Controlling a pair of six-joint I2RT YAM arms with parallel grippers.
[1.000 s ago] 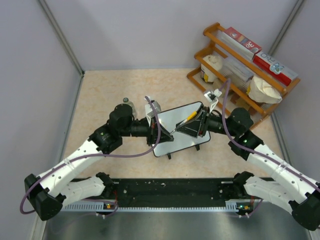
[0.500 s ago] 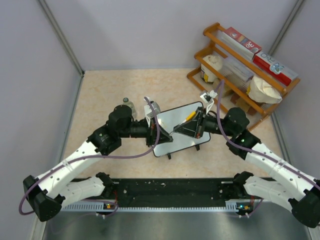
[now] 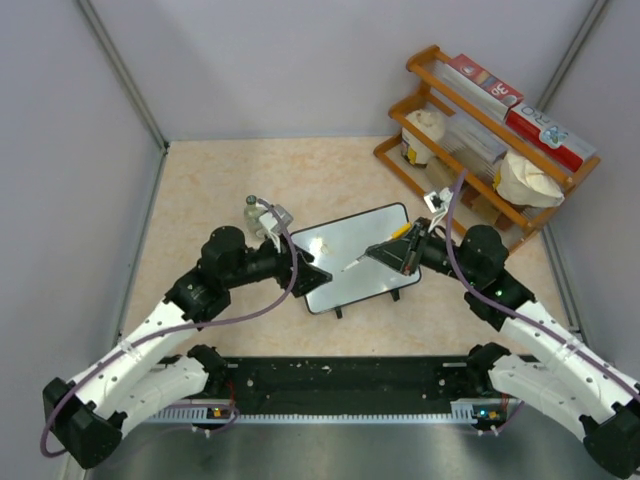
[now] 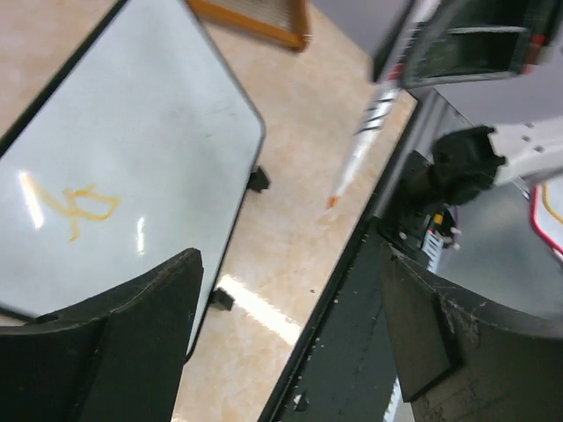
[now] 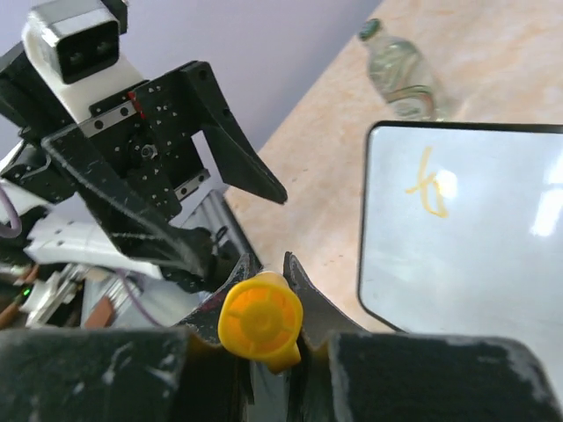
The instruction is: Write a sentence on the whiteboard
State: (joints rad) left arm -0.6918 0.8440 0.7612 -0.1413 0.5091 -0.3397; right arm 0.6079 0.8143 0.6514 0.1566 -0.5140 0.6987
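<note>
At the left of the top view, the left hand (image 3: 312, 272) is seen spread wide and clear of the whiteboard (image 3: 345, 240). A second ago it was closed at the marker's tip, but that hold has been released and the arm drawn back. The whiteboard is stood mid-frame on the bench (image 3: 220, 170), and only one orange stroke of the sentence (image 4: 84, 207) has been written. Further right, the marker (image 3: 358, 262) is pinched by the right hand (image 3: 400, 252), its tip apparently held off the surface. That hand has been shifted slightly rightwards.
</note>
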